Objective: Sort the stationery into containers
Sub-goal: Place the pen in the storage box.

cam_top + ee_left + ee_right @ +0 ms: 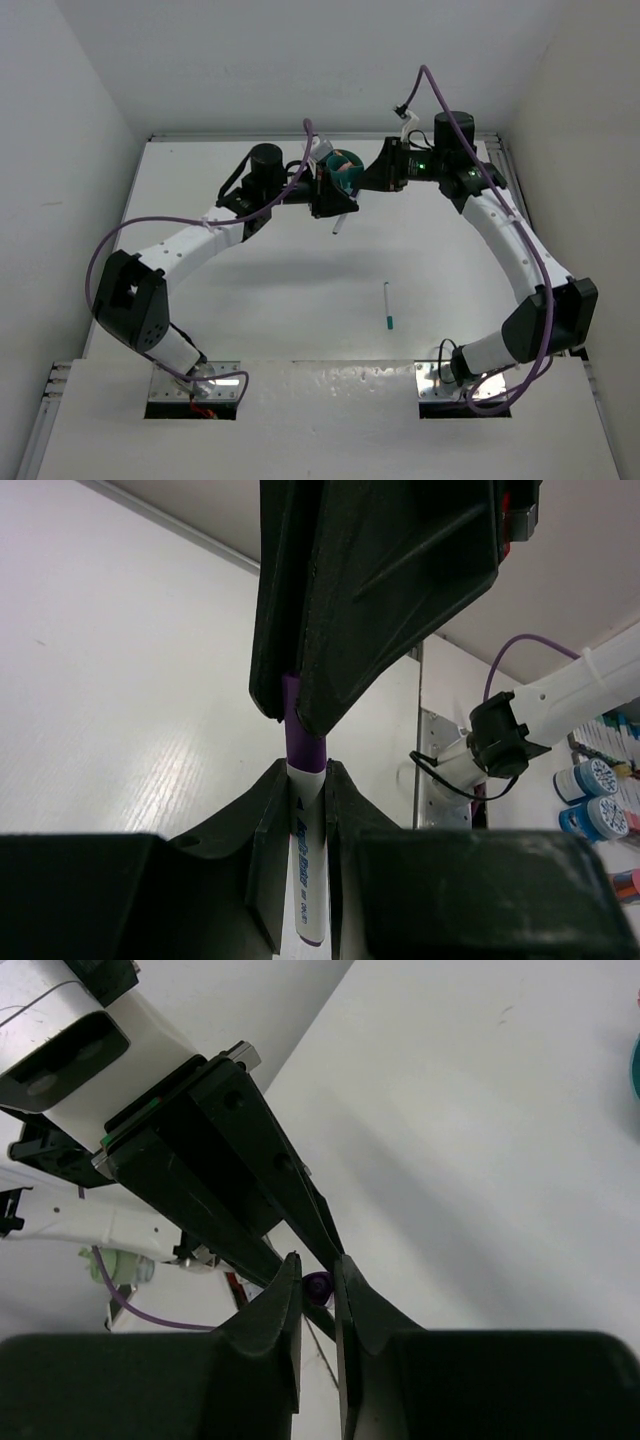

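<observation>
Both grippers hold one white pen (pixel 308 860) with a purple cap (pixel 303 745) in the air, just in front of the round teal cup (pixel 345 170). My left gripper (pixel 306 772) is shut on the pen's white barrel. My right gripper (pixel 318 1265) is shut on the purple cap end (pixel 318 1285); in the left wrist view it (pixel 300 715) comes in from above. In the top view the grippers meet tip to tip, left (pixel 335 198) and right (pixel 362 183), with the pen's white end (pixel 338 226) hanging below. A white pen with a teal end (pixel 387 305) lies on the table near its front edge, right of centre.
The white table (pixel 250 290) has walls at the left, back and right. A sliver of the teal cup (pixel 636 1065) shows at the right edge of the right wrist view. Blue-capped bottles (pixel 590 780) stand beyond the table's edge.
</observation>
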You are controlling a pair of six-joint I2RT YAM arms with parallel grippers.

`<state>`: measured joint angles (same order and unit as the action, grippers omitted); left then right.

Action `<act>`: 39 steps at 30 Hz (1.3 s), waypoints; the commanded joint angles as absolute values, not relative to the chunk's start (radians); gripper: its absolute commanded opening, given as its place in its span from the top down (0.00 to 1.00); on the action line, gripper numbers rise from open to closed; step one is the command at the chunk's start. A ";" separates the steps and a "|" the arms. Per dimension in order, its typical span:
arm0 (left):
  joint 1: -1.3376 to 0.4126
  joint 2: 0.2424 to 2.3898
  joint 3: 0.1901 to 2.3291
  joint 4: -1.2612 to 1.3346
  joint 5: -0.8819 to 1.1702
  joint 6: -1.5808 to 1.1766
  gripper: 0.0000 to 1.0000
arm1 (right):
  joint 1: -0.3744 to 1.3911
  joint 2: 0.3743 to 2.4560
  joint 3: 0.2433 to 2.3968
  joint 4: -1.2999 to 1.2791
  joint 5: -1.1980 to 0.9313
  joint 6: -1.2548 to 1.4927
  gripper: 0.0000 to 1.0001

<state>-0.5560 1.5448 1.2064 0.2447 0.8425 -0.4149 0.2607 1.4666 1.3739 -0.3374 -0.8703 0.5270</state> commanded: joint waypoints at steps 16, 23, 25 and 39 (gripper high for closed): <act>-0.235 1.436 1.170 0.160 0.700 -0.315 0.03 | 0.160 1.726 1.612 -0.282 -0.556 0.450 1.00; -0.114 1.398 1.101 0.163 0.733 -0.285 0.03 | 0.112 1.880 1.658 -0.172 -0.457 0.475 1.00; -0.100 1.396 1.075 0.182 0.742 -0.291 0.03 | 0.112 1.904 1.667 -0.149 -0.445 0.485 1.00; -0.061 1.394 0.996 0.225 0.773 -0.318 0.03 | 0.123 2.019 1.759 -0.097 -0.433 0.551 1.00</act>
